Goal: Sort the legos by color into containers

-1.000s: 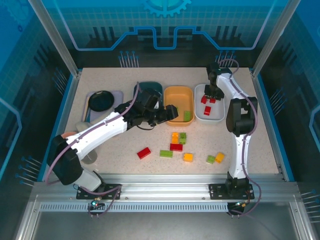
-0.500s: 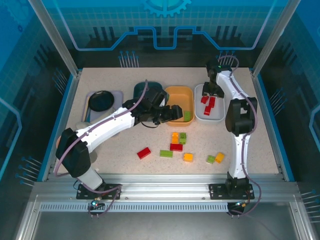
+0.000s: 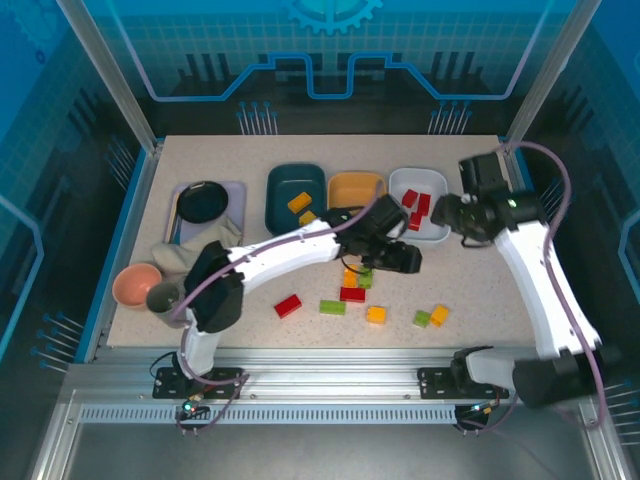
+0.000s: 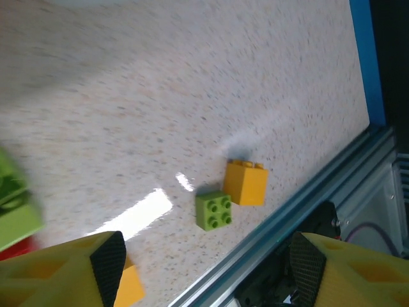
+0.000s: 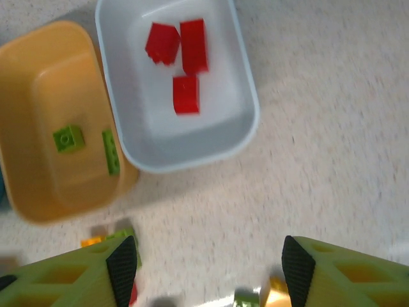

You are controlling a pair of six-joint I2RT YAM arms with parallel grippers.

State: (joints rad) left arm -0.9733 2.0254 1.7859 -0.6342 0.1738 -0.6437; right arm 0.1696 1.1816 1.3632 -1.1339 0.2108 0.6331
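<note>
The dark teal bin [image 3: 283,188] holds two orange-yellow legos [image 3: 298,203]. The orange bin [image 3: 357,188] [image 5: 57,83] has two green legos [image 5: 68,138] in it. Three red legos [image 5: 186,94] lie in the white bin [image 3: 435,188] [image 5: 211,121]. Loose legos sit on the table: red [image 3: 288,305], green [image 3: 332,307], red [image 3: 352,294], orange [image 3: 376,314], and a green [image 4: 214,210] and yellow [image 4: 245,183] pair. My left gripper [image 3: 398,260] [image 4: 208,268] hovers open above the table, right of the middle cluster. My right gripper [image 3: 447,213] [image 5: 206,268] is open and empty beside the white bin.
A lavender tray with a black dish [image 3: 205,200] stands at the back left. A pink bowl [image 3: 137,285] sits near the left edge. The metal rail [image 4: 300,192] of the table's front edge runs close to the green and yellow pair.
My left arm swung from the orange bin to the right over the loose legos. My right gripper opened, left a red lego in the white bin and pulled back to the bin's right side.
</note>
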